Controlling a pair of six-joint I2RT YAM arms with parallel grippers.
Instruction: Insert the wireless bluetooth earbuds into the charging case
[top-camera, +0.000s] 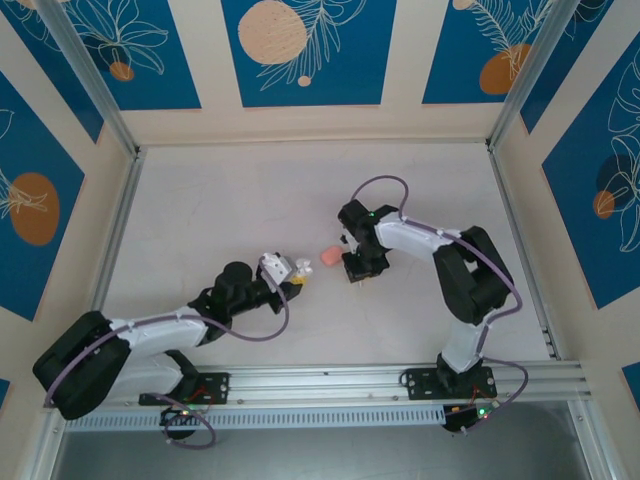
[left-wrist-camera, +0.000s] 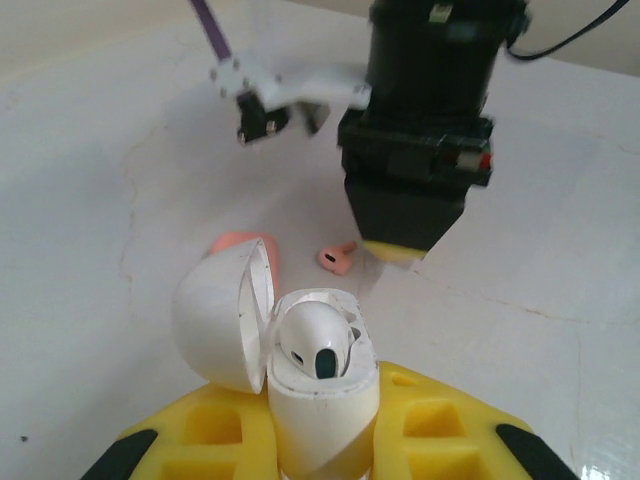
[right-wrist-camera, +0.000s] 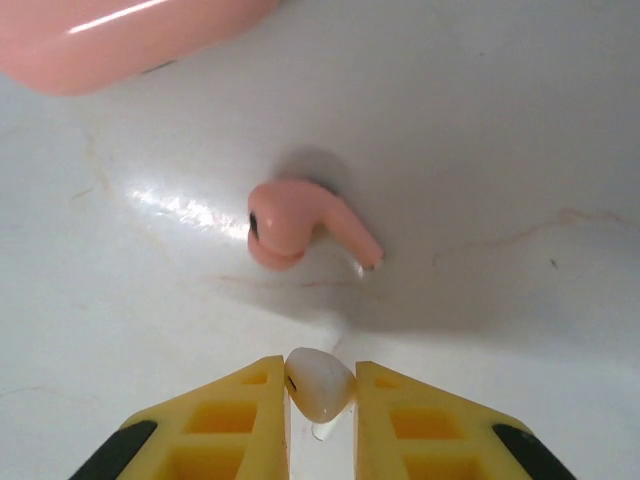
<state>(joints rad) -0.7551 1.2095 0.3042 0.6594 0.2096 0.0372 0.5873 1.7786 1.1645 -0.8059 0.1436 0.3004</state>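
My left gripper (left-wrist-camera: 322, 405) is shut on a white case (left-wrist-camera: 320, 420) held upright, its lid (left-wrist-camera: 215, 320) swung open to the left. One white earbud (left-wrist-camera: 312, 345) sits in it. The right gripper (right-wrist-camera: 321, 392) is shut on a second white earbud (right-wrist-camera: 320, 383), just above the table. A coral-pink earbud (right-wrist-camera: 298, 222) lies on the table right in front of those fingers, also seen as the pink earbud (left-wrist-camera: 337, 259) below the right gripper (left-wrist-camera: 403, 250). The salmon-pink charging case (right-wrist-camera: 130, 35) rests a little beyond it, between the two grippers (top-camera: 328, 257).
The white tabletop (top-camera: 230, 200) is bare around the grippers, with tall walls on three sides. An aluminium rail (top-camera: 400, 378) carrying the arm bases runs along the near edge.
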